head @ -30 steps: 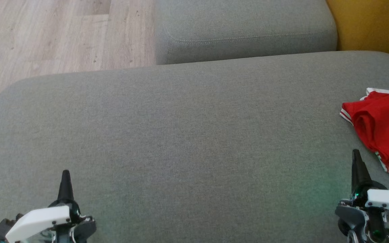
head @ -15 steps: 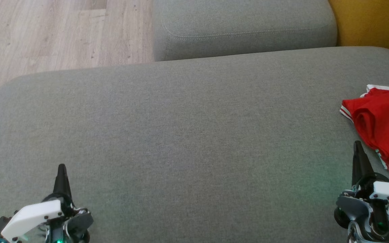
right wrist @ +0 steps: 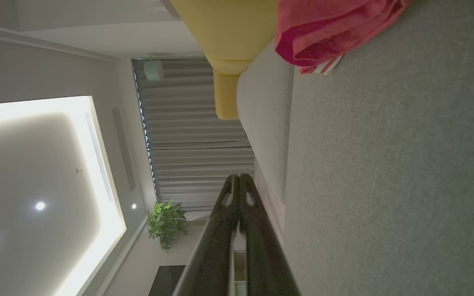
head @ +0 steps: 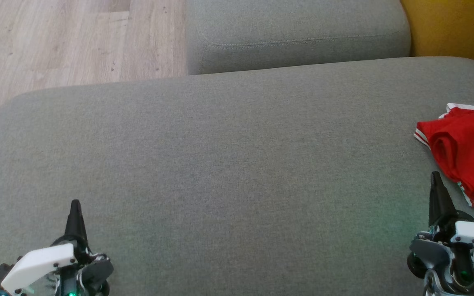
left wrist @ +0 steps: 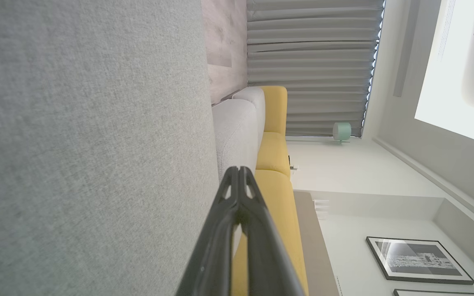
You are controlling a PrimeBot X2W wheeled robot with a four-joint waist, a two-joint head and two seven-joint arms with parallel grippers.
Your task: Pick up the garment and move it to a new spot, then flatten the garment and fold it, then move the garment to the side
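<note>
The garment [head: 467,150] is a red piece with white striped trim, lying crumpled at the right edge of the grey sofa seat [head: 228,164]; it runs out of the head view. It also appears at the top of the right wrist view as a red garment [right wrist: 327,28]. My right gripper [head: 436,177] is shut and empty, its tip just below and left of the cloth, not touching it. My left gripper [head: 75,204] is shut and empty at the lower left, far from the cloth. Both pairs of fingers are pressed together in the wrist views: left gripper [left wrist: 240,170], right gripper [right wrist: 239,177].
A second grey cushion [head: 298,35] lies beyond the seat. Wooden floor [head: 64,41] lies at the upper left, past the seat's rounded edge. A yellow sofa part [head: 455,28] stands at the upper right. The broad middle of the seat is bare fabric.
Between the oldest frame and half a second ago the whole picture shifted a little, so the camera moved. Since then nothing has changed; both grippers stay shut and the garment lies where it was.
</note>
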